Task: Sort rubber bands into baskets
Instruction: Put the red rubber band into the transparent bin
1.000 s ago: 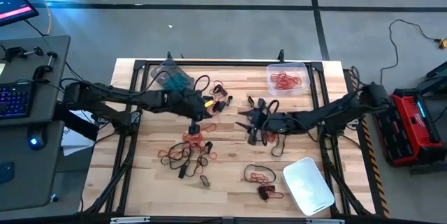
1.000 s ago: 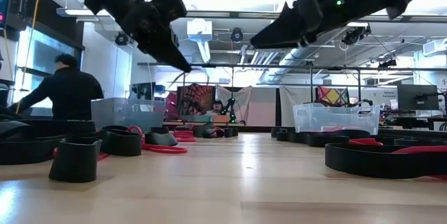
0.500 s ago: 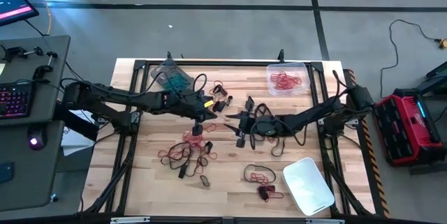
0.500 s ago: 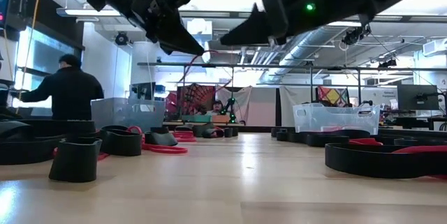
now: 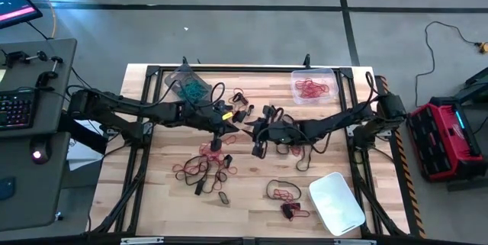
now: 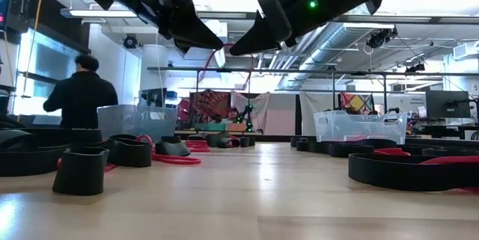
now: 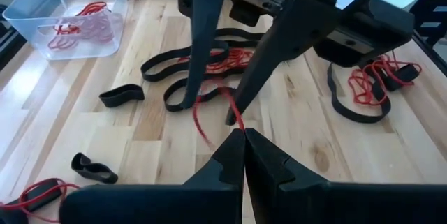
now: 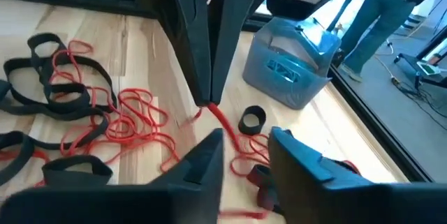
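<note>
Two end effectors meet above the middle of the worktop (image 5: 335, 176). Nearest the front edge lie the whitish basket (image 5: 336, 202) at the right and scattered rubber bands (image 5: 204, 167), red and black, toward the left. Above them, the left end effector (image 7: 244, 135) is clenched on a red rubber band (image 7: 209, 116), which hangs from its tips clear of the wood. The right end effector (image 8: 246, 144) faces it, its fingers (image 8: 199, 160) parted on either side of that same red strand (image 8: 218, 118); whether they touch it cannot be told. From the low camera both sets of tips sit close together high over the surface. Farther back, a grey-tinted basket (image 5: 185, 83) holds teal bands at the left, and a clear basket (image 5: 313, 85) holds red bands (image 5: 311, 88) at the right. Beyond the worktop a person (image 6: 78, 98) in dark clothing stands turned away.
</note>
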`<state>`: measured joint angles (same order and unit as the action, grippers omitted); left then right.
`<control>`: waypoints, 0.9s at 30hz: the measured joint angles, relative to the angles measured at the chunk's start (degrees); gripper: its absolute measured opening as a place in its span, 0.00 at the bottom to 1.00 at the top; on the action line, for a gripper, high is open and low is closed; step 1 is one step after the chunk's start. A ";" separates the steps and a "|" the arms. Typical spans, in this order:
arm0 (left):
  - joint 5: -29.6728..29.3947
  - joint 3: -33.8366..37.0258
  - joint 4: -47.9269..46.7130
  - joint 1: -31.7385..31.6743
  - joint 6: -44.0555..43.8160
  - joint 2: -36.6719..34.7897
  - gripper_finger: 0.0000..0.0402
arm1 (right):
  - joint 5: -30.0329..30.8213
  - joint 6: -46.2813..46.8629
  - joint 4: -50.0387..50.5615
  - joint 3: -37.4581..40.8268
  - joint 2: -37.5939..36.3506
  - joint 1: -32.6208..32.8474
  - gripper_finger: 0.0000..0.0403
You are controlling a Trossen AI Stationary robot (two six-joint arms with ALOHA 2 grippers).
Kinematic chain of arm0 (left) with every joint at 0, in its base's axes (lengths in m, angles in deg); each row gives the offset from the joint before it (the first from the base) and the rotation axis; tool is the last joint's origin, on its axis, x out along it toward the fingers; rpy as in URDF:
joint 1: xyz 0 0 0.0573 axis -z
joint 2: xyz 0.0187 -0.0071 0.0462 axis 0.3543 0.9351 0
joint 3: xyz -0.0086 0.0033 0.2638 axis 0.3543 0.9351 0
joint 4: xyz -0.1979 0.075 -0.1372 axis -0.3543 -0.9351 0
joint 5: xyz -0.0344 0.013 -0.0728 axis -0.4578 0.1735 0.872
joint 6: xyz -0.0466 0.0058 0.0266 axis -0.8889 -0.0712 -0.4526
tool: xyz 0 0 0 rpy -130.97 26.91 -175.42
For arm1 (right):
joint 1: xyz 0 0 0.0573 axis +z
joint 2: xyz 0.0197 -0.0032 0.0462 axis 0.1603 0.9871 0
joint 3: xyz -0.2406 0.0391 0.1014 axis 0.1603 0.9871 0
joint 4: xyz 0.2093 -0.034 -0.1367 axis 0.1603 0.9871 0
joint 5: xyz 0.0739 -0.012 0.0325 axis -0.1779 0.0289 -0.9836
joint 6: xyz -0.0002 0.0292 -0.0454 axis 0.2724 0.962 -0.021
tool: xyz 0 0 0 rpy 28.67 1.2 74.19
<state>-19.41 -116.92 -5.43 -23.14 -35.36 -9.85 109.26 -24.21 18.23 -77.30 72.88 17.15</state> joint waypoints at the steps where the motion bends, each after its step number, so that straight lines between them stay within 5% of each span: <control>1: -0.21 -0.01 0.00 -0.02 -0.01 0.00 0.00 | -0.01 0.01 0.82 -0.45 0.00 0.00 0.18; 5: -3.52 -0.01 0.02 -0.02 -1.82 0.00 0.01 | -0.02 1.81 5.31 -2.32 0.00 -0.09 0.02; 11: -5.87 0.00 -0.04 0.18 -1.02 0.00 0.08 | 1.47 4.95 13.92 -5.69 -0.28 -0.58 0.01; 27: -6.92 0.15 -1.41 0.17 0.17 0.00 0.30 | 19.84 14.35 44.72 -7.74 -10.85 -8.87 0.00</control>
<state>-26.33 -116.77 -6.84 -22.97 -35.18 -9.85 129.10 -9.85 62.96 -85.05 62.04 8.28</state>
